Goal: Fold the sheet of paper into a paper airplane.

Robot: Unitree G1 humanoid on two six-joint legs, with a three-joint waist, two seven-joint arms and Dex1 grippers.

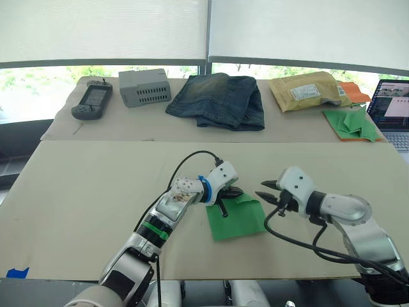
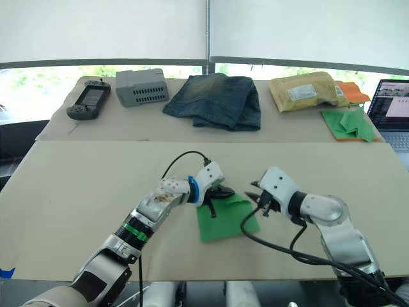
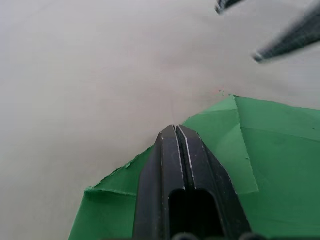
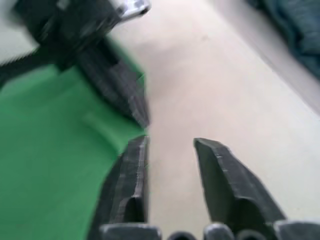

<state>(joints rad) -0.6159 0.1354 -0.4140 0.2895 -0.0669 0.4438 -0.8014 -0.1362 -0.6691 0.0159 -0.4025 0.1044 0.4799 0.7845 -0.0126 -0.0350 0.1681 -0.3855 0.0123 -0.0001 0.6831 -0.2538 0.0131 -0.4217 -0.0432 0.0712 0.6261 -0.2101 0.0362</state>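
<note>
The sheet of paper (image 1: pixel 238 219) is bright green and lies flat on the near table, a little skewed. In the left wrist view one corner of the sheet of paper (image 3: pixel 280 165) is folded over into a small flap. My left gripper (image 1: pixel 231 192) is shut, its fingertips (image 3: pixel 175 131) resting over the sheet's far left edge beside that flap, with nothing between them. My right gripper (image 1: pixel 264 190) hovers open just right of the sheet's far corner, fingers (image 4: pixel 131 165) apart and pointing toward the left gripper.
The far table holds a handheld controller (image 1: pixel 92 100), a grey box (image 1: pixel 145 87), folded jeans (image 1: pixel 220 99), a padded envelope (image 1: pixel 305 90), orange paper (image 1: pixel 353 91) and a heap of green paper pieces (image 1: pixel 350 123). A laptop (image 1: pixel 393 110) stands at the right edge.
</note>
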